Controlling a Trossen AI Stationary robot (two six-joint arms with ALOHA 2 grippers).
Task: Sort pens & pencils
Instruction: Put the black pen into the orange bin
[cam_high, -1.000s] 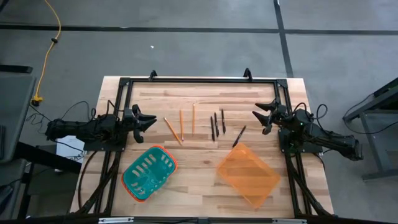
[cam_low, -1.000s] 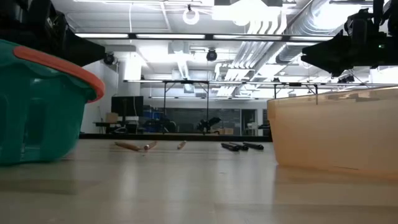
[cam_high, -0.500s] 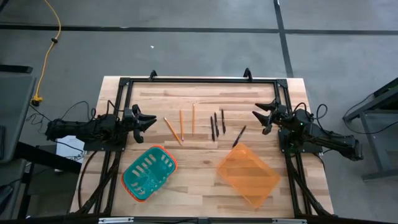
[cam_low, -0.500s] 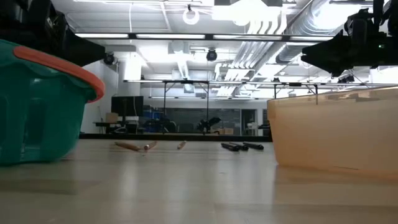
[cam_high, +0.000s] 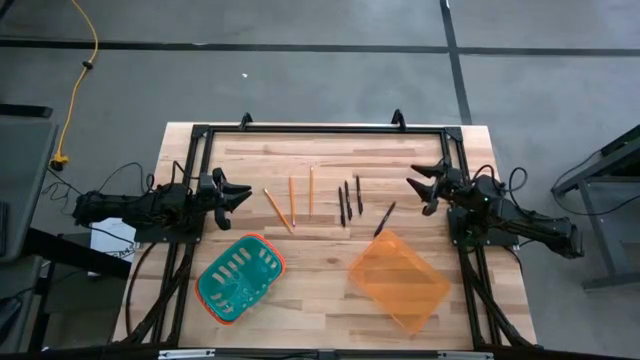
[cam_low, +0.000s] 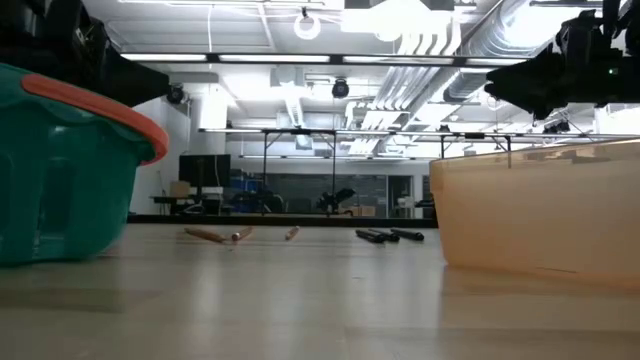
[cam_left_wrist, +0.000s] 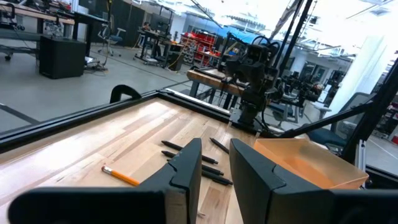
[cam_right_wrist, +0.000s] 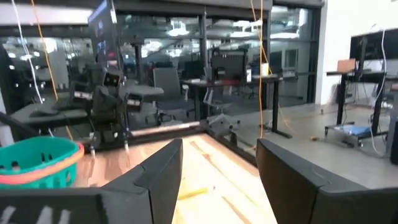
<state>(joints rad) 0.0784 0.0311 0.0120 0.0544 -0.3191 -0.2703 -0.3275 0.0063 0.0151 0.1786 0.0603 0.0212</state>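
Three orange-yellow pencils (cam_high: 291, 201) lie flat on the wooden table left of centre. Several black pens (cam_high: 349, 199) lie flat just right of them, one pen (cam_high: 385, 218) close to the orange bin. In the low view the pencils (cam_low: 215, 236) and the pens (cam_low: 385, 235) lie far back on the table. My left gripper (cam_high: 240, 194) hovers at the table's left edge, pointing level toward the pencils, with its fingers (cam_left_wrist: 186, 163) a little apart and empty. At the right edge my right gripper (cam_high: 420, 185) hovers, half open and empty (cam_right_wrist: 219, 149), facing the pens.
A teal basket (cam_high: 240, 278) with an orange rim stands near the front left. A clear orange bin (cam_high: 398, 282) stands near the front right. A black frame (cam_high: 320, 128) runs along the table's far edge and sides. Bare wood lies between the two containers.
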